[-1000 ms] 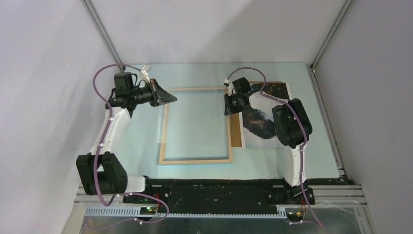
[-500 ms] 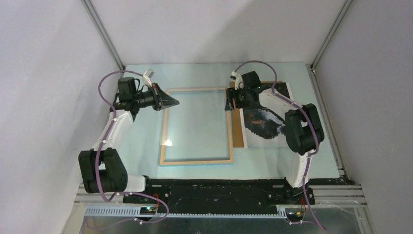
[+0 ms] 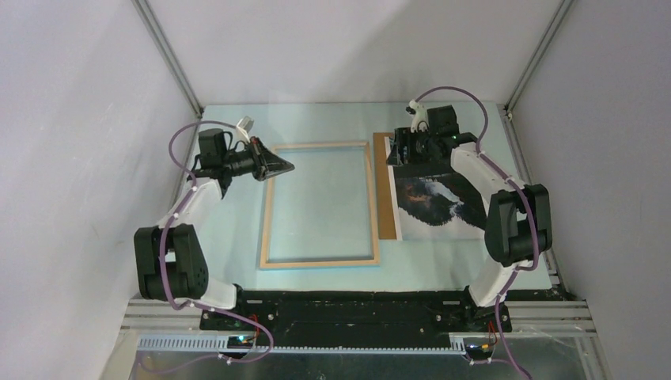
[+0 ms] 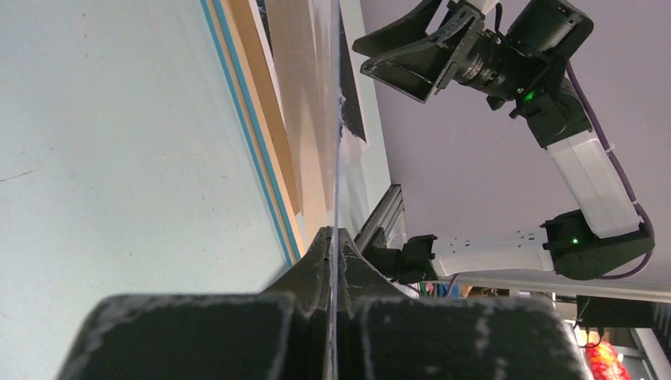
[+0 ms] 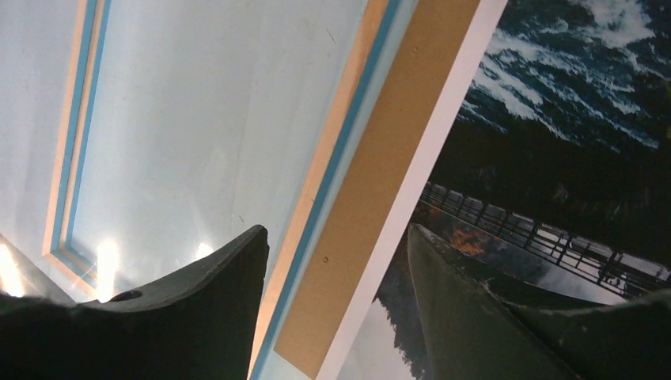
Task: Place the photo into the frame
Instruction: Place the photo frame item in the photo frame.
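Note:
The frame (image 3: 320, 260) lies flat mid-table with its pale wood face up; a blue edge shows along its rail (image 5: 332, 158) (image 4: 253, 119). The photo (image 3: 435, 202) (image 5: 570, 119), dark mountains and white water, lies face up to the frame's right, on a brown backing board (image 3: 384, 198) (image 5: 388, 174). My left gripper (image 3: 291, 166) (image 4: 335, 233) hangs at the frame's far left corner, shut on the edge of a thin clear sheet (image 4: 336, 158) seen edge-on. My right gripper (image 3: 403, 150) (image 5: 336, 231) hovers open over the board strip and the photo's white border, holding nothing.
Grey enclosure walls stand close on three sides, with metal corner posts (image 3: 170, 59). The black base rail (image 3: 356, 309) runs along the near edge. The right arm (image 4: 475, 55) shows across the left wrist view.
My right gripper opened wider and moved back and to the right, from the frame's right rail to the far end of the photo. The left gripper drifted slightly right, still shut.

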